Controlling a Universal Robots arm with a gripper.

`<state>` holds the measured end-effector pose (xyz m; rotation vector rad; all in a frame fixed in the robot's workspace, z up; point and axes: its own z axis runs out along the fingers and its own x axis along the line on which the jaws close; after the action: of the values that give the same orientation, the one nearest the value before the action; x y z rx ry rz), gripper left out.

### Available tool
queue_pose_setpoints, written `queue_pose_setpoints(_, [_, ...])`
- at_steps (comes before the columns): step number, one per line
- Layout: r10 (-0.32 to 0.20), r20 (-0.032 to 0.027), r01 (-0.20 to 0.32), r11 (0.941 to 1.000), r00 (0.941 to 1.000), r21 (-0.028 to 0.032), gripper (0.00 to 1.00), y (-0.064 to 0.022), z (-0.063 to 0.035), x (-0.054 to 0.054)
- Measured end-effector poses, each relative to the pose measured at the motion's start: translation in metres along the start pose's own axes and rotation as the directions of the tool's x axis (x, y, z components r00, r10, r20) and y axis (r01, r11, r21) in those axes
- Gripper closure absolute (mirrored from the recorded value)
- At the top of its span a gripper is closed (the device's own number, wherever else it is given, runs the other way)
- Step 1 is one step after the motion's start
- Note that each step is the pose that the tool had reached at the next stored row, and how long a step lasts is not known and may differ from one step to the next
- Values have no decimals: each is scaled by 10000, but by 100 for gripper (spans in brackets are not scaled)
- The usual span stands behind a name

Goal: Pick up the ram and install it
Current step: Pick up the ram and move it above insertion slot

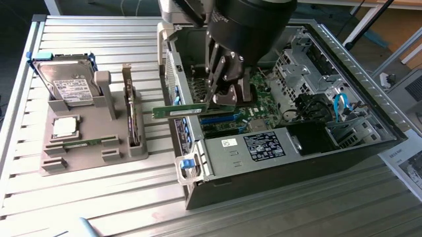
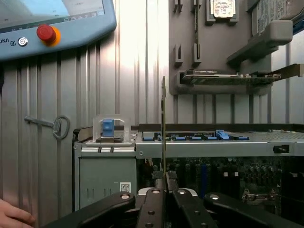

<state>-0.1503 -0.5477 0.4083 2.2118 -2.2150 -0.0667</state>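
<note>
A ribbed aluminium tabletop point(image 1: 92, 197) is stretching across the scene, its long slats point(image 2: 135, 61) running side by side. Strong light is falling on it and glaring white off the metal in the wrist view. Past the tabletop's far edge, at the exterior view's right, an orange-brown wooden surface point(image 1: 396, 22) is showing, with a dark pole point(image 1: 370, 19) slanting across it. Along the exterior view's left, a dark strip point(image 1: 12, 59) is lying in shadow.

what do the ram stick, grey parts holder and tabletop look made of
The long thin green ram stick: fibreglass-type circuit board, judging by its matte green face. The grey slotted parts holder: probably moulded or printed plastic, dull and uniform. The ribbed silver tabletop: likely aluminium, with a brushed sheen.
</note>
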Motion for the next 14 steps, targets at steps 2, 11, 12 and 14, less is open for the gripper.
queue_pose_setpoints(2, [-1, 0, 1, 10000, 10000, -4, 88, -53, -2, 10])
queue_pose_setpoints(11, [-1, 0, 1, 10000, 10000, -9, 88, -288, -12, 49])
queue_pose_setpoints(12, [-1, 0, 1, 10000, 10000, -9, 88, -314, -13, 54])
queue_pose_setpoints(14, [-2, 1, 2, 10000, 10000, -8, 88, -365, -15, 62])
